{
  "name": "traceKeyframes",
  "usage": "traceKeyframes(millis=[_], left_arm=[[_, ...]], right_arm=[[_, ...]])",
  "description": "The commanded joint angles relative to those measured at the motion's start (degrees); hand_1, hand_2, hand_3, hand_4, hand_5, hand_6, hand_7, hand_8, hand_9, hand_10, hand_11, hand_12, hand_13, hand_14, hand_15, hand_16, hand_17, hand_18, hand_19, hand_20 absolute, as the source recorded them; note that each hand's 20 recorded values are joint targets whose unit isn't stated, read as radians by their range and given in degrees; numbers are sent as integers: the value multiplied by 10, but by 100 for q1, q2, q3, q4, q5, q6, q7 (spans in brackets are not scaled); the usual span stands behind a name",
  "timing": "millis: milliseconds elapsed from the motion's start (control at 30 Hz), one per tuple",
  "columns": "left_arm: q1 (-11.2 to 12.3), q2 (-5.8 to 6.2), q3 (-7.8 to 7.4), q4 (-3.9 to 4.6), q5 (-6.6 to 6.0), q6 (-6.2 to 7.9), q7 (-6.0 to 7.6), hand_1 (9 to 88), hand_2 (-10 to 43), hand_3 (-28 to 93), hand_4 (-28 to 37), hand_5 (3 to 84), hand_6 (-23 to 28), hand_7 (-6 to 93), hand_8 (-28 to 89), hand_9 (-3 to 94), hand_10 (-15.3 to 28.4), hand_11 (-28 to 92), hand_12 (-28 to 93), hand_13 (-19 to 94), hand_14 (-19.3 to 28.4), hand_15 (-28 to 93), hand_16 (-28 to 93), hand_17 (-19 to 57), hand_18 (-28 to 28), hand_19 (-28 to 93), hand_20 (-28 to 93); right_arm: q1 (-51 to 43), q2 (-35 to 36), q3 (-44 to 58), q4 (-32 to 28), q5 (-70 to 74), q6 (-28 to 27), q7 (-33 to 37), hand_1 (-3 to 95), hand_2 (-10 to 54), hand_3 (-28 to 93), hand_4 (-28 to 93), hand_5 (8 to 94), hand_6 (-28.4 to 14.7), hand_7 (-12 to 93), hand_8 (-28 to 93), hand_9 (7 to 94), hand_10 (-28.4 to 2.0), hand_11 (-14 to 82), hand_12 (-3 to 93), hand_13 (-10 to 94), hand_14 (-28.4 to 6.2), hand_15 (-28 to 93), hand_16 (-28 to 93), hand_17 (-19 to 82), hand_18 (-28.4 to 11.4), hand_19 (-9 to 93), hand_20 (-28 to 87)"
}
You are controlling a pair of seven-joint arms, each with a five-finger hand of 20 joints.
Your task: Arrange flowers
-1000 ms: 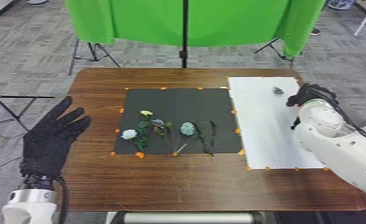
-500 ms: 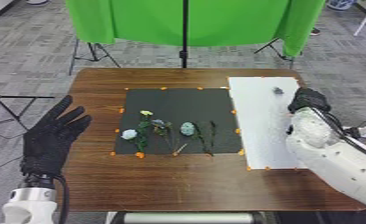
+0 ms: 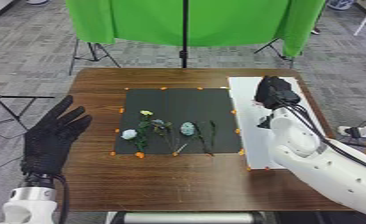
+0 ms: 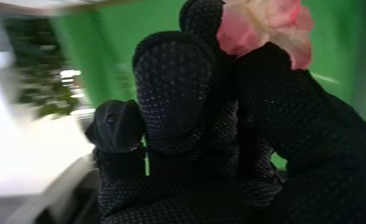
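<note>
Right hand (image 3: 273,91): one, black glove, upper right of the frame in the head view, over the white sheet (image 3: 245,95). In the right wrist view the fingers of the right hand (image 4: 171,95) are clamped on a pink flower (image 4: 286,22), pinched against the thumb; petals pink, paling to cream.

Left hand (image 3: 48,142): one, black glove, left side of the frame, across the desk's left edge; fingers apart and extended, holding nothing.

Desk (image 3: 162,190): brown wood. On it, two sheets side by side, the white one at right and a black mat (image 3: 175,100) in the middle, small orange markers (image 3: 139,155) along their edges.

Flowers, on the lower half of the mat, laid out in a row: white flower (image 3: 129,134), leftmost; yellow flower (image 3: 146,113), above and to its right; pale blue-grey flower (image 3: 158,122), next along; pale blue flower (image 3: 187,129), right of that; slender dark green stem (image 3: 212,132), at the row's right end.

Behind the desk, top of the frame: green curtain (image 3: 135,22).
</note>
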Motion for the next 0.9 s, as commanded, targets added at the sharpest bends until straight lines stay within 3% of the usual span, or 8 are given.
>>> traceKeyframes(millis=[33,200,333,400,567,633,800,900], left_arm=[[35,-25,-6,17,54,-57,-107,243,60,797,-236,365,85,127,-96,354,196,232,109,275,276,517,-76,-57,284,530,240],[22,-12,0,29,45,-43,-32,242,59,798,-236,365,86,127,-96,354,196,232,109,275,276,517,-76,-57,284,530,240],[-40,-45,-13,37,82,-72,-156,243,59,798,-237,366,85,127,-97,354,196,232,109,276,276,517,-75,-57,284,530,239],[4,-42,-14,27,74,-59,-144,243,59,798,-237,367,86,127,-97,354,196,232,109,276,276,517,-75,-57,284,531,239],[-37,-91,-22,39,92,-73,-200,242,59,798,-236,367,86,126,-97,355,196,233,109,275,277,518,-75,-56,284,532,239],[-44,-61,-8,40,62,-42,-153,243,59,798,-237,367,86,126,-97,354,196,233,109,276,277,518,-75,-57,284,532,239],[-55,11,18,48,13,-29,-68,243,60,797,-237,366,85,126,-96,354,196,232,109,276,277,518,-75,-56,284,532,238],[-41,-15,6,47,38,-59,-110,243,60,797,-237,366,85,127,-96,354,196,233,109,276,276,518,-76,-56,284,533,238]], right_arm=[[243,-1260,-333,-115,-360,-485,-451,597,-95,695,-283,880,23,209,28,937,-62,175,292,858,-13,541,274,394,-208,932,509],[437,-1482,-769,192,-608,-568,-352,586,-95,706,-283,872,25,213,33,937,-58,164,298,851,-14,544,272,386,-207,932,505],[295,-1395,-645,188,-568,-660,-275,576,-95,716,-283,864,26,218,31,937,-59,148,304,834,-16,544,273,375,-204,932,497],[258,-1348,-594,158,-530,-731,-295,574,-95,719,-283,861,25,220,29,937,-59,142,308,830,-17,546,273,371,-204,932,494],[40,-1363,-314,23,-546,-1227,-382,557,-95,718,-283,844,25,223,6,930,-63,95,331,790,-22,560,269,343,-202,932,483],[-107,-1392,-114,-59,-585,-1663,-541,541,-95,721,-283,838,25,214,0,916,-73,90,333,766,-33,571,265,327,-206,932,485],[-286,-1416,57,-207,-831,-2062,-690,480,-95,716,-283,810,21,178,-9,814,-109,210,215,695,-72,643,168,282,-214,932,503],[-321,-1400,120,-285,-1037,-2203,-677,393,-95,757,-283,761,23,167,-41,746,-127,233,158,641,-96,661,140,258,-222,930,513]])
